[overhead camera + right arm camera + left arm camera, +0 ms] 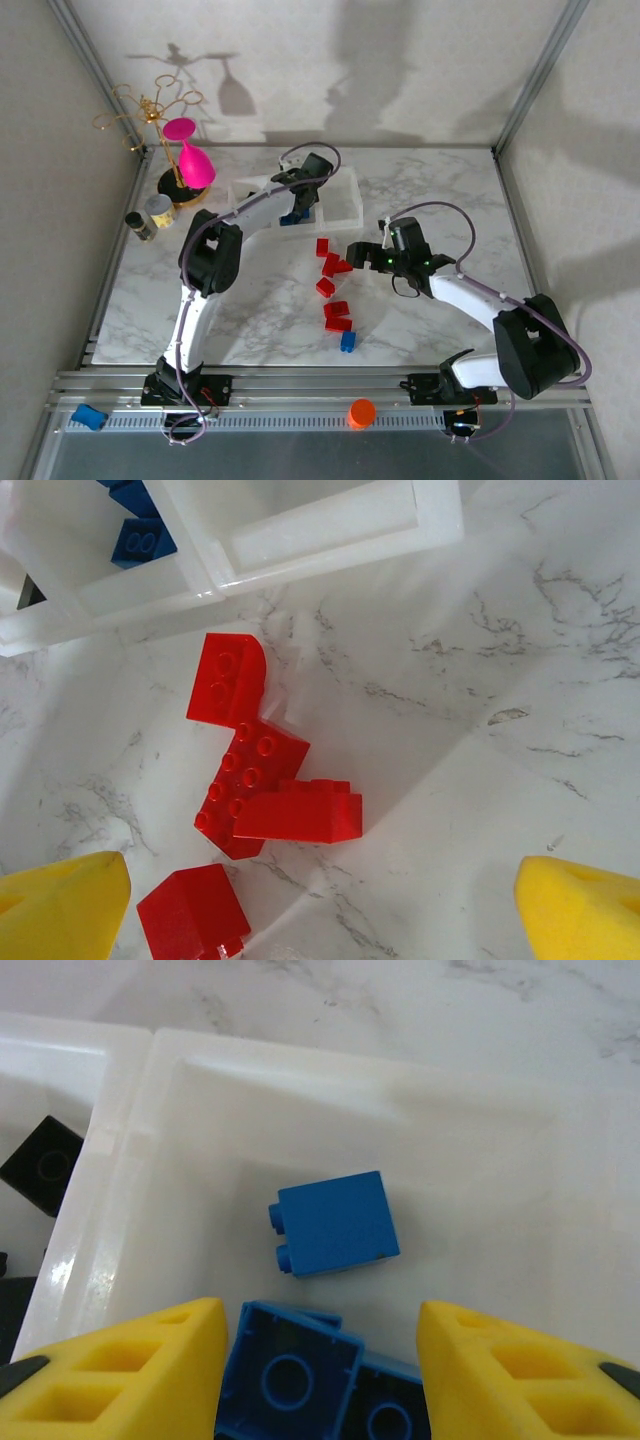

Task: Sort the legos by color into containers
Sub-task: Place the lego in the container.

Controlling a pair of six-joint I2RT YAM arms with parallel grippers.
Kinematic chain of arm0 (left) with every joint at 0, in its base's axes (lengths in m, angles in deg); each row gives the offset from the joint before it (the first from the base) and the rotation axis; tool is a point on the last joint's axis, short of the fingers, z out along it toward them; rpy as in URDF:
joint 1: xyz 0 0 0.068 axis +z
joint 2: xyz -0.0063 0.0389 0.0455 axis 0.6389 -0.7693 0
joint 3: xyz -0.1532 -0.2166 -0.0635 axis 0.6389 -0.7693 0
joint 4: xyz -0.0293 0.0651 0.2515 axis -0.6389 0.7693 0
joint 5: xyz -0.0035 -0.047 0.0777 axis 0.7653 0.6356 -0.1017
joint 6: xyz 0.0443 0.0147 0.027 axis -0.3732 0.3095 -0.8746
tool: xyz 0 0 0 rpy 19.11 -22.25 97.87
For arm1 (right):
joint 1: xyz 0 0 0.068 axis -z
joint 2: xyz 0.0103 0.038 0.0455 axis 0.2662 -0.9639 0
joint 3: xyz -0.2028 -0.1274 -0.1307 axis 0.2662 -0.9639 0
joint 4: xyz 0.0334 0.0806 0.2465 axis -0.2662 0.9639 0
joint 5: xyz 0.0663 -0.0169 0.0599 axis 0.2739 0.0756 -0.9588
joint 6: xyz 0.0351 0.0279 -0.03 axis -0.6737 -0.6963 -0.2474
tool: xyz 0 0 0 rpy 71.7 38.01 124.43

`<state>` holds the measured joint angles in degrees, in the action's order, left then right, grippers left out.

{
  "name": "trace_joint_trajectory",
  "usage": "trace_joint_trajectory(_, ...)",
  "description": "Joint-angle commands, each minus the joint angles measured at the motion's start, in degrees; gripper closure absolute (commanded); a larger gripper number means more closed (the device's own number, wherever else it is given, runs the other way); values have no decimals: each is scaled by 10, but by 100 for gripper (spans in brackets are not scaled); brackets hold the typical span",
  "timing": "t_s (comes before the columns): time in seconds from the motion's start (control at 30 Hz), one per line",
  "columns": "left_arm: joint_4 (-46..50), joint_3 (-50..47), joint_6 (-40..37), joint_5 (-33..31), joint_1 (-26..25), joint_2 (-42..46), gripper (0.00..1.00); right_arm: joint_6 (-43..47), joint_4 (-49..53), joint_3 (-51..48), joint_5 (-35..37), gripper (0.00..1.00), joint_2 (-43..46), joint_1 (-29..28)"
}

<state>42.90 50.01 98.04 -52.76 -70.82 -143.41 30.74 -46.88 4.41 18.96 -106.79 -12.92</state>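
1. Blue legos (335,1225) lie in the middle compartment of the containers (110,1160). The left tool (320,1380) hangs just above them. Its yellow fingers (215,1360) are parted, with a blue brick lying loose between them, so it appears to grip nothing.
2. Risk there: a crooked lift could snag a finger on that loose brick or on the white divider at the left of the wrist frame. That might flick a blue piece over toward the black brick (45,1165) in the neighbouring compartment.
3. The right tool (320,910) stands wide open and empty over the red legos (255,780). They rest on the table (480,780), just below the containers' rim in the wrist frame.
4. Risk here: three red bricks touch or overlap, so a closing pinch may catch two at once or squirt one sideways. A fourth red brick (190,910) sits right beside the lower-left finger and could be knocked on the way down.
5. Room: in the top view, bare marble opens to the right of the red cluster. The two arms come close together near the frame's centre. A pink glass (190,155) stands at upper left, near the containers' end, which leaves less margin on that side.
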Motion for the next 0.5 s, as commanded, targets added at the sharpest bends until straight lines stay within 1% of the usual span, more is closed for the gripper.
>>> trace_joint_trajectory(0.0,22,11,-10,-18,3,14,46,-2,-13,20,2,1,-7,4)
trace_joint_trajectory(0.13,23,-15,-8,-4,-6,54,44,-3,-10,23,3,1,-11,5)
trace_joint_trajectory(0.27,18,-64,-1,-8,-25,115,42,-6,-8,17,-1,1,-4,5)
trace_joint_trajectory(0.47,-2,-199,34,-3,-64,239,40,3,21,5,-12,1,14,6)
